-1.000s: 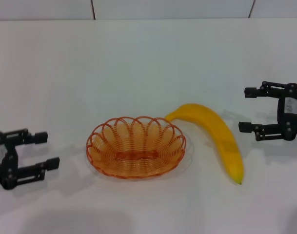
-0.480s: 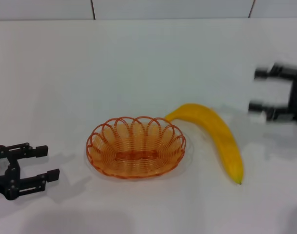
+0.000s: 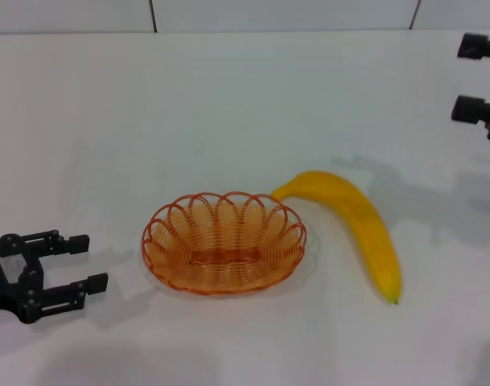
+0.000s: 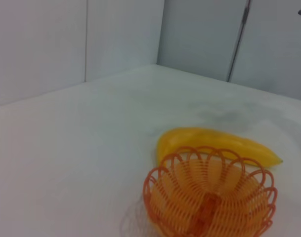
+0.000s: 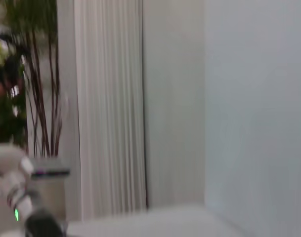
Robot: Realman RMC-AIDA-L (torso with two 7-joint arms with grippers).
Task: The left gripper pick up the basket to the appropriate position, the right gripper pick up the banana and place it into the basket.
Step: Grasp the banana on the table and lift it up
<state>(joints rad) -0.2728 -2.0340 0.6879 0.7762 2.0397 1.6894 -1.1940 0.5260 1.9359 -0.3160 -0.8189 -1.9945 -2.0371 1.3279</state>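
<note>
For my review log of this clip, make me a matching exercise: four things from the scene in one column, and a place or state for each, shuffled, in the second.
Things:
1. left gripper
2. right gripper
3. basket
4. banana

Places or states:
A. empty, at the middle of the table
B. open, at the head view's upper right edge
C. lying on the table, stem end at the basket's rim
D. open, low at the basket's left, apart from it

Pairs: 1-D, 2-B, 3-A, 4-C
</note>
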